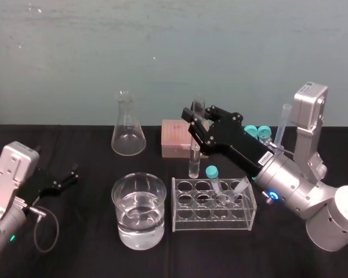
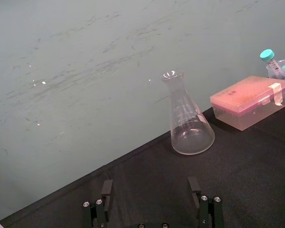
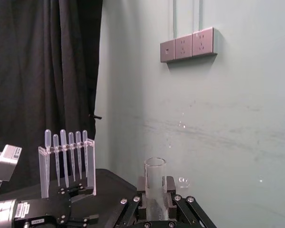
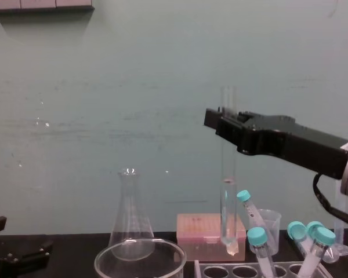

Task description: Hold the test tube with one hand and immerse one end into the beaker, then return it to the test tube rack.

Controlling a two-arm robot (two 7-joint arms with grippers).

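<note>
Test tube is upright, off the surface, pinched near its upper part by the right hand, open mouth sticking up above the fingers. Right wrist view: tube sits between the two black fingers, closed snug on the glass from both sides. From the chest view the tube hangs straight down from the right hand, rounded bottom just above the level of the rack top, with a pink box behind it. Tube is not in any rack hole and not in the beaker; it hangs just behind the back left corner of the test tube rack, between the rack and the pink box. Rack holds short teal-capped tubes, leaning. Beaker stands just left of the rack, partly filled with clear liquid, apart from the tube. Conical flask stands farther back, behind the beaker. Graduated cylinder is at the back right beside the right arm. Left hand is parked low at the far left of the surface, well apart from everything; in the left wrist view its fingers are spread with nothing between them.
</note>
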